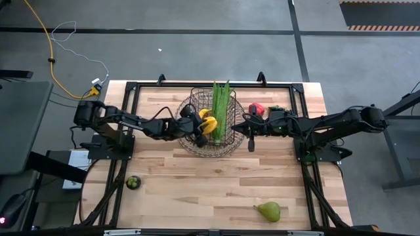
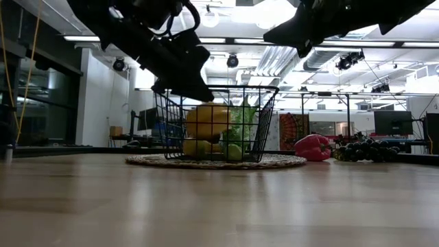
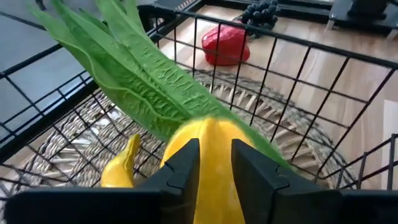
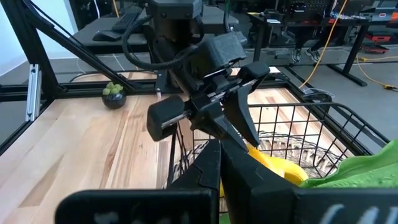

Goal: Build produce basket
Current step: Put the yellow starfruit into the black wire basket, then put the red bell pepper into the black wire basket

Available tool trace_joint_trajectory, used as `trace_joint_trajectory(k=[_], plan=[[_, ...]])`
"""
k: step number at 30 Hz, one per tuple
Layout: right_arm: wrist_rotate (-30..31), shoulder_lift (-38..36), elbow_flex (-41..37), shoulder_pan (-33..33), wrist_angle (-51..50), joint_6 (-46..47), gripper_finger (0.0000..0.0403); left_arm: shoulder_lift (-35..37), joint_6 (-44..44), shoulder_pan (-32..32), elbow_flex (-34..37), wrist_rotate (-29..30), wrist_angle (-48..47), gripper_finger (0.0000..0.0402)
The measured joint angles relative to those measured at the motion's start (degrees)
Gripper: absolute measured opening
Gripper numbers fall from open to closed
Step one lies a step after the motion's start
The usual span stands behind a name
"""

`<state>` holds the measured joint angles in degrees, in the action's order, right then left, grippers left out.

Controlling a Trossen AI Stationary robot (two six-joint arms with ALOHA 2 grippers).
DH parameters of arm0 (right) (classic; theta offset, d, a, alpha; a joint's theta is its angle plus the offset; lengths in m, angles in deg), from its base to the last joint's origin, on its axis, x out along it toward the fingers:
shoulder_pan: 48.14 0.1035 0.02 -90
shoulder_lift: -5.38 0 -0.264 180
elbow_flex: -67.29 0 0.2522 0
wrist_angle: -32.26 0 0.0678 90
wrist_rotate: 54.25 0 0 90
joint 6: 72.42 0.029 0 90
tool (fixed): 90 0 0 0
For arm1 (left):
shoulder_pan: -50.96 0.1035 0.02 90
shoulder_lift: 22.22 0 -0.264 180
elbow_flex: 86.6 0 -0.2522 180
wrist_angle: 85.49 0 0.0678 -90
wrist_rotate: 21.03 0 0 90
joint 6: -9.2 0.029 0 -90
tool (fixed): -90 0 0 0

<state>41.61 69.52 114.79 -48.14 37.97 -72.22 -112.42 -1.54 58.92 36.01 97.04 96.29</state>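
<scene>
Dark wire-mesh basket (image 1: pixel 226 134): sitting on a round woven mat (image 1: pixel 209 149) at the back centre of the light wooden table (image 1: pixel 210 190).

Long green leafy bunch (image 1: pixel 220 108): lying inside the basket, its tips reaching past the far rim.

Yellow banana (image 3: pixel 121 167): resting on the basket floor, beside the leafy bunch.

Yellow-orange pepper (image 3: pixel 214 155): hanging within the basket above its floor, clamped between the two fingers (image 3: pixel 180 163) of the left gripper (image 1: pixel 205 134).

Left gripper: reaching into the basket from the left side, grasping the yellow-orange pepper.

Right gripper (image 1: pixel 250 143): hovering just outside the basket's right wall; fingers pressing together with nothing between them.

Red pepper (image 1: pixel 256 109): lying on the table just right of the basket.

Dark grapes (image 2: pixel 363 149): lying beside the red pepper, farther right.

Small dark green round fruit (image 1: pixel 133 182): sitting near the front left of the table, well apart from the basket.

Green pear (image 1: pixel 268 210): lying near the front right edge.
</scene>
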Motion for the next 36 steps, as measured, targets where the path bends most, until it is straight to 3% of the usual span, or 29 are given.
trace_joint_trajectory(k=[11,17,25,31,36], plan=[[0.0,0.0,0.0,0.0,0.0,0.0,0.0,-0.4,-1.1,-0.2,0.0,0.9,2.5,0.016],[0.0,0.0,0.0,0.0,0.0,-0.1,0.0,6.0,0.7,-2.8,0.0,0.9,1.5,0.0189],[0.0,0.0,0.0,0.0,0.0,-0.1,0.0,16.2,4.0,-9.6,0.4,0.9,-2.5,0.0189],[0.0,0.0,0.0,0.0,0.0,-0.2,0.0,23.5,9.8,-15.6,9.7,0.9,9.4,0.019],[0.0,0.0,0.0,0.1,0.3,-0.1,0.0,31.9,11.7,-16.4,18.3,0.9,19.2,0.0189]])
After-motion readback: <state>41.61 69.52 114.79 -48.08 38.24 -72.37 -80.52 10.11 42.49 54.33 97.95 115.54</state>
